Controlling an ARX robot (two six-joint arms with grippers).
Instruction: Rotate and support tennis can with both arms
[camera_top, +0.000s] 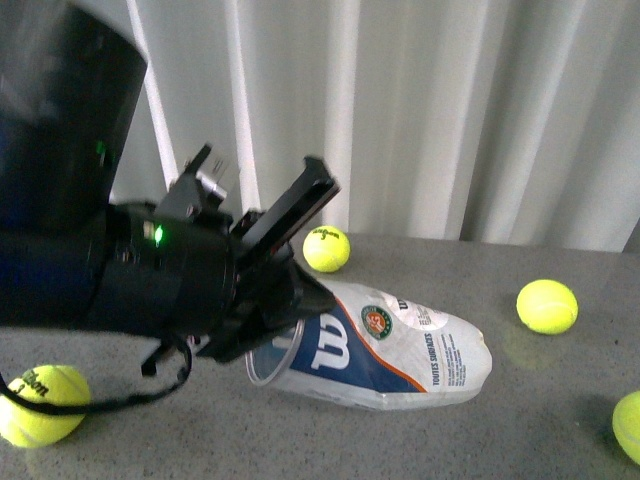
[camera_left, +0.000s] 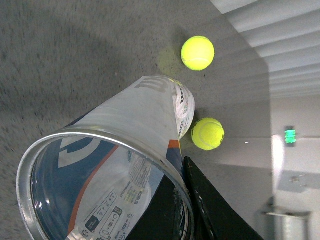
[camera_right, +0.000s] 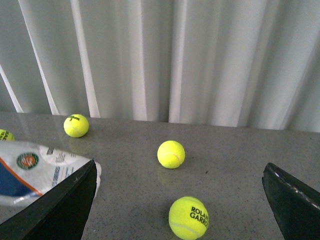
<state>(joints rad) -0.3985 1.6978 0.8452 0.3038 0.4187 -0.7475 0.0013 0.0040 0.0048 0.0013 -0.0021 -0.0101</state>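
Tennis can (camera_top: 400, 350) lies sideways, rim at your left gripper (camera_top: 315, 240), grip unreadable | your right gripper (camera_right: 180, 172) gapes empty beyond the can's closed end.

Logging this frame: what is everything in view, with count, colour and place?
tennis can: one, clear with white-navy-orange label, on its side on the table, mouth at the left claw.
tennis balls: four in front view, yellow-green, scattered on the table.
table: one, grey, under everything.
curtain: one, white, behind the table.
left claw: one, black, at the can's mouth.
right claw: one, black, open, empty.
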